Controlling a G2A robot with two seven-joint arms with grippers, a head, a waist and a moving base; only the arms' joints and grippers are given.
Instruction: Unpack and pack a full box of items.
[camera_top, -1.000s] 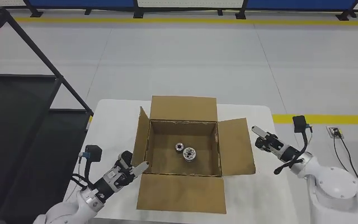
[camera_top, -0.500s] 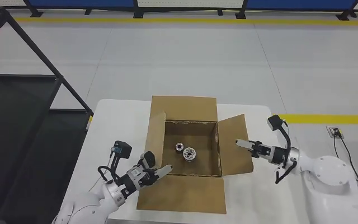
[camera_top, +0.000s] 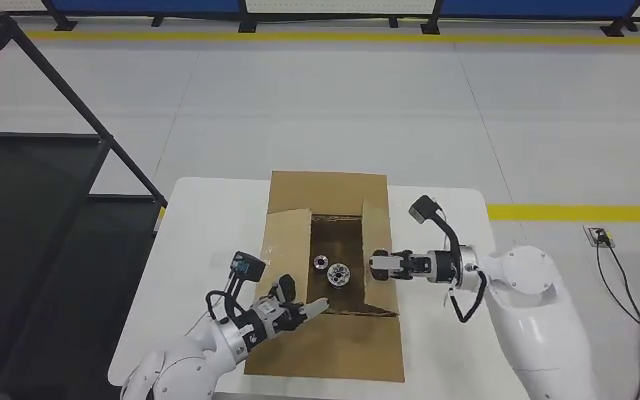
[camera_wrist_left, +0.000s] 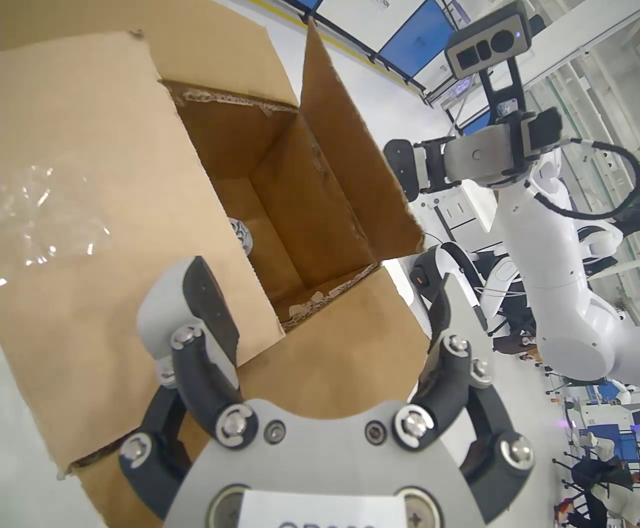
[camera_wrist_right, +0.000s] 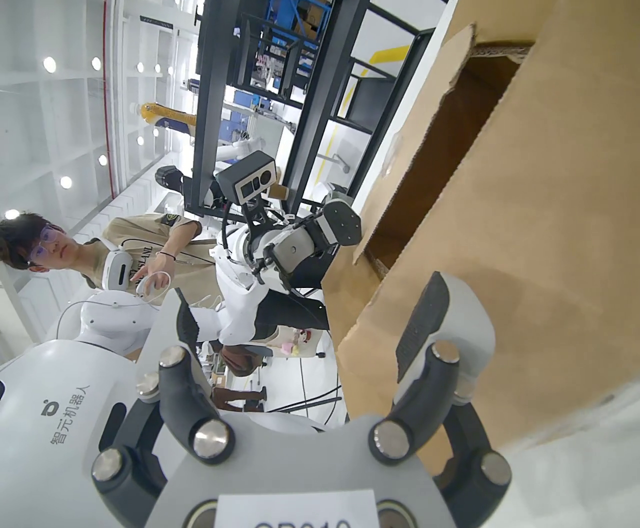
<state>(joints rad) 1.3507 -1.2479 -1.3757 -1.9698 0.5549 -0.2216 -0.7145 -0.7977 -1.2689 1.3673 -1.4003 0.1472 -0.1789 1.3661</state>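
Note:
A brown cardboard box (camera_top: 328, 190) stands mid-table with its far and near flaps lying outward. Two small round metal items (camera_top: 339, 274) lie on its floor; one of them (camera_wrist_left: 243, 235) peeks past the flap edge in the left wrist view. The left side flap (camera_top: 285, 245) leans in over the opening and the right side flap (camera_top: 375, 240) stands nearly upright. My left gripper (camera_top: 300, 310) (camera_wrist_left: 320, 310) is open at the near left corner, one finger beside the left flap (camera_wrist_left: 100, 200). My right gripper (camera_top: 378, 265) (camera_wrist_right: 305, 325) is open against the right flap's outer face (camera_wrist_right: 525, 250).
The white table (camera_top: 200, 230) has bare room on both sides of the box. A black metal frame (camera_top: 60, 220) stands off the table's left edge. The near flap (camera_top: 330, 345) reaches almost to the table's front edge.
Both arms have swung inward to the box. The left flap went from standing nearly upright to leaning over the opening, and the right flap rose from flat to nearly upright.

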